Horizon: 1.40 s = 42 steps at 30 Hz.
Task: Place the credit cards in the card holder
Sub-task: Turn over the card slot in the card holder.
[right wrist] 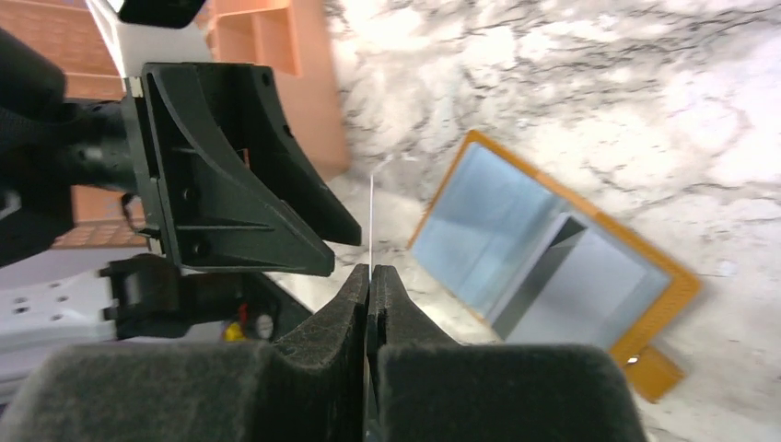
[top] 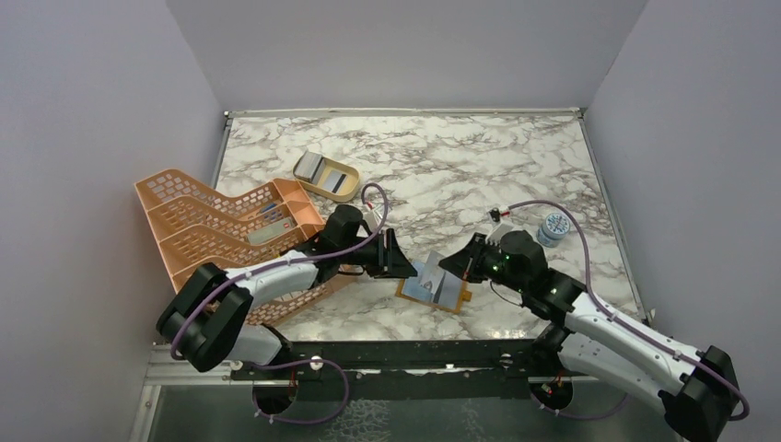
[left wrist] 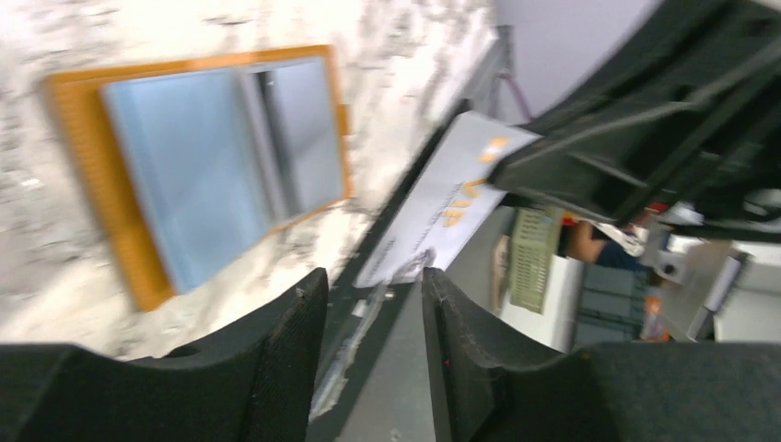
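The card holder (top: 433, 291) lies open on the marble, mustard-orange outside, pale grey-blue pockets up; it also shows in the left wrist view (left wrist: 198, 166) and the right wrist view (right wrist: 543, 262). My right gripper (right wrist: 369, 269) is shut on a thin white credit card (right wrist: 370, 216), seen edge-on and held upright above the holder. In the left wrist view that card (left wrist: 451, 198) shows orange lettering. My left gripper (left wrist: 373, 276) is open and empty, facing the card from the left. In the top view the left gripper (top: 403, 262) and right gripper (top: 453, 267) face each other above the holder. More grey cards (top: 324, 175) lie in the tan dish.
The tan oval dish (top: 348, 171) stands at the back, left of centre. The big peach lattice rack (top: 207, 226) fills the left side, close behind my left arm. A small blue-and-white round tub (top: 553, 227) sits at the right. Grey walls close in on three sides.
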Available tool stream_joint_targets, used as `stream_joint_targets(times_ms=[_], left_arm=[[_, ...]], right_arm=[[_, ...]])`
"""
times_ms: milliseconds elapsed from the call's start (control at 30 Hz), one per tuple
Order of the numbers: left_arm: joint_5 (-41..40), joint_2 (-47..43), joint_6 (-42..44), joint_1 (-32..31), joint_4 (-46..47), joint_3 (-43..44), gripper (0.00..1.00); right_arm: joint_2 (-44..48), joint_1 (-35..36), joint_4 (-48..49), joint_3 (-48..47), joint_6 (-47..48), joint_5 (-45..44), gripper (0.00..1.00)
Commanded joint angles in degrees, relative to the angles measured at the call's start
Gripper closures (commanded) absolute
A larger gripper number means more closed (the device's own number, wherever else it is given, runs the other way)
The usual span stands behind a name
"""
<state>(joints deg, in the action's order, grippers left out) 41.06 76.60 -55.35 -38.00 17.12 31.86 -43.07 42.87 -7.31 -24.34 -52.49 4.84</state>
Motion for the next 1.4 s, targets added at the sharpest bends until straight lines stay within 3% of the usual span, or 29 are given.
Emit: stream_joint_targets(times_ms=[0, 233, 533, 900, 1367], left_arm=[[-9.46, 2.87, 11.97, -0.28, -13.32, 4.87, 0.62], [-16.08, 6.66, 16.83, -0.31, -17.98, 7.22, 0.74], [-15.00, 12.69, 18.74, -1.74, -17.85, 9.42, 0.80], [-13.05, 12.89, 14.83, -3.74, -12.77, 8.58, 0.62], [-15.02, 12.64, 12.56, -4.01, -5.67, 6.43, 0.57]], right_arm=[[-4.25, 0.11, -5.90, -3.17, 7.27, -6.08, 0.99], [-12.26, -1.90, -2.17, -2.97, 6.49, -0.27, 0.99], [-17.95, -7.12, -0.85, -4.49, 9.67, 7.53, 0.99], [-16.77, -7.80, -5.61, -5.39, 11.44, 3.94, 0.99], [-16.80, -7.83, -5.05, -2.39, 10.90, 3.04, 0.99]])
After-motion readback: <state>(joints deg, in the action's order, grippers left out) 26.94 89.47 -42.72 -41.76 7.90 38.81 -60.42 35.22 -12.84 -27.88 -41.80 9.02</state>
